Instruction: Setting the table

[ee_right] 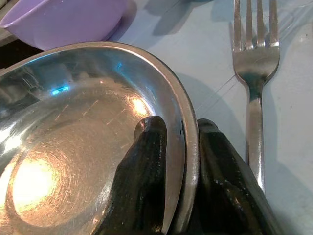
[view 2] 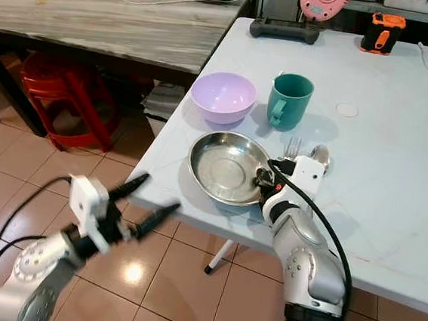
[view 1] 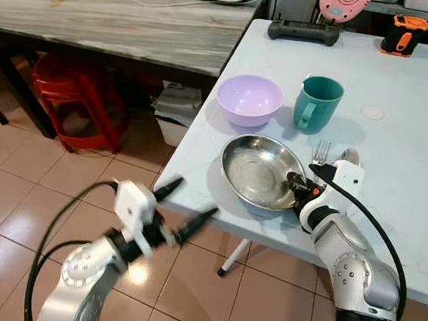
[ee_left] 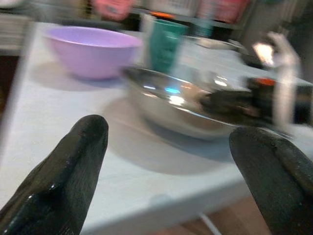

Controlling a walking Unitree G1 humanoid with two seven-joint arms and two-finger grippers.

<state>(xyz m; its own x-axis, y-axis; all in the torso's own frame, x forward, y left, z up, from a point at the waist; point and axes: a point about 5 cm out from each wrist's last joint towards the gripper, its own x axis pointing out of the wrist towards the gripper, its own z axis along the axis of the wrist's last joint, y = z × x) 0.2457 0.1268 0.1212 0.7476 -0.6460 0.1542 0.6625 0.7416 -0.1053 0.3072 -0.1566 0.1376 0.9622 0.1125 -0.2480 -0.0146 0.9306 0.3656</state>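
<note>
- Stainless-steel round shallow plate (view 1: 257, 169) is the landmark; it is held tilted over the pale blue table (view 1: 397, 148) near the front edge, on the robot's left part of the tabletop.
- Right gripper (view 1: 299, 185) pinches the plate's right rim: in the right wrist view one black finger (ee_right: 142, 176) lies inside the plate, the other outside, rim between them.
- Lilac round plastic bowl (view 1: 249, 99) stands just behind the plate, apart from it.
- Teal plastic mug (view 1: 316, 103) stands behind the plate, right of the bowl, handle toward the robot.
- Metal fork (view 1: 321, 152) and metal spoon (view 1: 349, 156) lie just right of the plate, side by side, partly hidden by the right wrist.
- Left gripper (view 1: 185, 207) hovers off the table, in front of and left of the plate, fingers spread wide, holding nothing.
- Judgement: setting mostly laid (bowl, mug, cutlery all down); plate looks like it's being placed or nudged. Left: release the rim, maybe tidy the cutlery.
</note>
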